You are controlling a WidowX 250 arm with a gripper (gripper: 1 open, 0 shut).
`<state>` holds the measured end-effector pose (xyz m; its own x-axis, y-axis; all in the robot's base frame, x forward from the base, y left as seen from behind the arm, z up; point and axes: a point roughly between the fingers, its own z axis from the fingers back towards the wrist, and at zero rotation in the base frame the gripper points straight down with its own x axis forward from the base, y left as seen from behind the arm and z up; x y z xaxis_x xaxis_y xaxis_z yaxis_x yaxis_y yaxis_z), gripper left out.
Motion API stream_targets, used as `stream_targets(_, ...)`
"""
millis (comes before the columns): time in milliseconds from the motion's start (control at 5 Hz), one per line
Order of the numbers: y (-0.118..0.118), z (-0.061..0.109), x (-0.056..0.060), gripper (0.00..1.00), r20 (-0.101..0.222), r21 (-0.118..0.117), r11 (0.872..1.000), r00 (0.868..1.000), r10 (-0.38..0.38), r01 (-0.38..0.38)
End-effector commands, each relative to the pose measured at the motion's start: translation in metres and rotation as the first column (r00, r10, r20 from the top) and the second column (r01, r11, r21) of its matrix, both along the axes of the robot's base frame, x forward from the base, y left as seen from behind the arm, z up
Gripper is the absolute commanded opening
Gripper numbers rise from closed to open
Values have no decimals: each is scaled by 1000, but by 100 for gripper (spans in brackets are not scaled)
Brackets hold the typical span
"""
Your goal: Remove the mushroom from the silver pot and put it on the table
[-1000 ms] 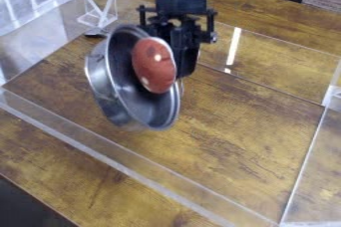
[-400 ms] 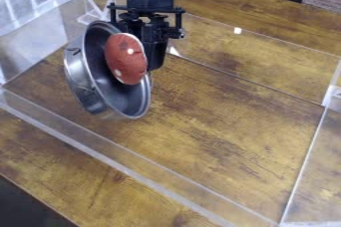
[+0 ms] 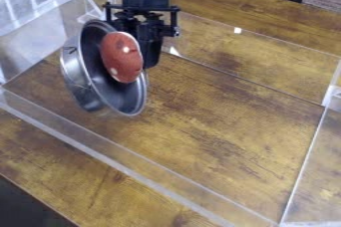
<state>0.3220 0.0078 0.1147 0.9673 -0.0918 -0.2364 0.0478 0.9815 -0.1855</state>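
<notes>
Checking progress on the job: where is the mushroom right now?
In the camera view, upper left: the mushroom sits against the tipped-up silver pot, just below the gripper, above the table.

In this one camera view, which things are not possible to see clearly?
- Fingertips of the gripper: hidden behind the tilted silver pot; the contact cannot be made out.
- Stem of the mushroom: only the reddish cap shows.
- The arm: cut off by the top edge.
- Pot handles: too blurred.
</notes>
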Motion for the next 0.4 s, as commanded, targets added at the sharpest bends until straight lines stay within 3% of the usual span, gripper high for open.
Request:
stream_targets(0,6,17,4,0,99,17,999,995,-33,31)
stream_targets(200,3,6,5,0,95,21,997,992,-80,79)
